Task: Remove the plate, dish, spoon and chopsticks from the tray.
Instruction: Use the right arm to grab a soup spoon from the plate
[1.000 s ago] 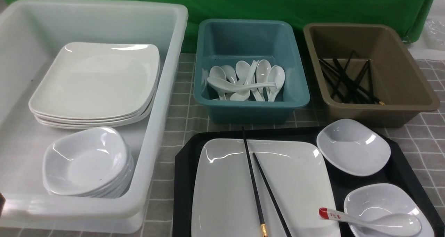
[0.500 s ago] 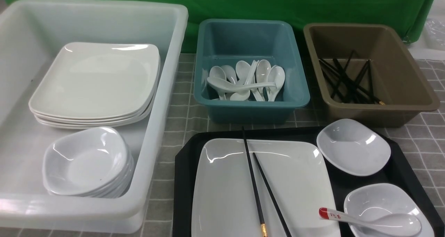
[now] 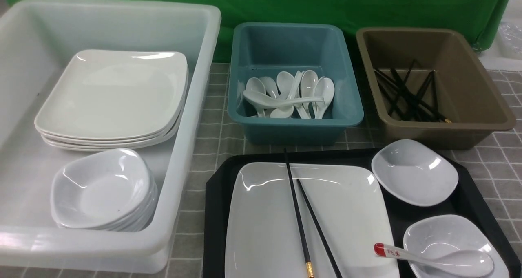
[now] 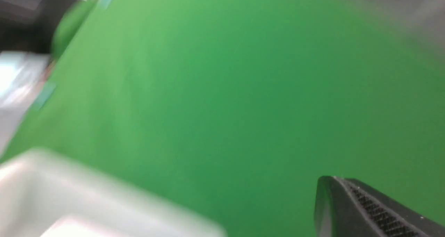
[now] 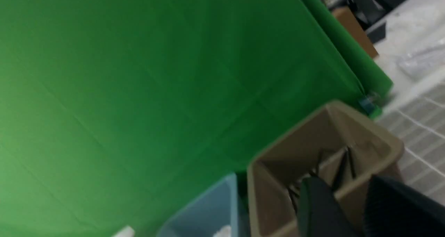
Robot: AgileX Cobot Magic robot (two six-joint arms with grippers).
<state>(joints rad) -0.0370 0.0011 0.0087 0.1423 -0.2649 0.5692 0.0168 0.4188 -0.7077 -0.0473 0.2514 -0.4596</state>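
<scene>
Neither arm is seen in the front view. In the left wrist view the left gripper (image 4: 344,198) is seen as one dark mass, fingers pressed together with nothing between them. In the blurred right wrist view the fingers of the right gripper (image 5: 347,195) appear parted, with nothing held. The tray (image 3: 216,196) is found near and to the right, fully loaded. The plate (image 3: 265,229) fills its left part, and the chopsticks (image 3: 300,225) are laid loose across the plate, running near to far and spread apart toward the near end. The far dish (image 3: 414,172) and the near dish (image 3: 444,237) are set along the tray's right side. The spoon (image 3: 424,258) is rested in the near dish, its red tip reaching over the plate's right edge. The white tub (image 3: 195,107) at the left, the teal tub (image 3: 293,45) of plain spoons and the brown tub (image 3: 469,86) of chopsticks are judged to be the destinations. Risks noted: if the plate is lifted first, the chopsticks are likely to be rolled off its glossy surface. The spoon could be tipped out if either the plate or the near dish is disturbed. A single stick may be pinched and the other left behind.
</scene>
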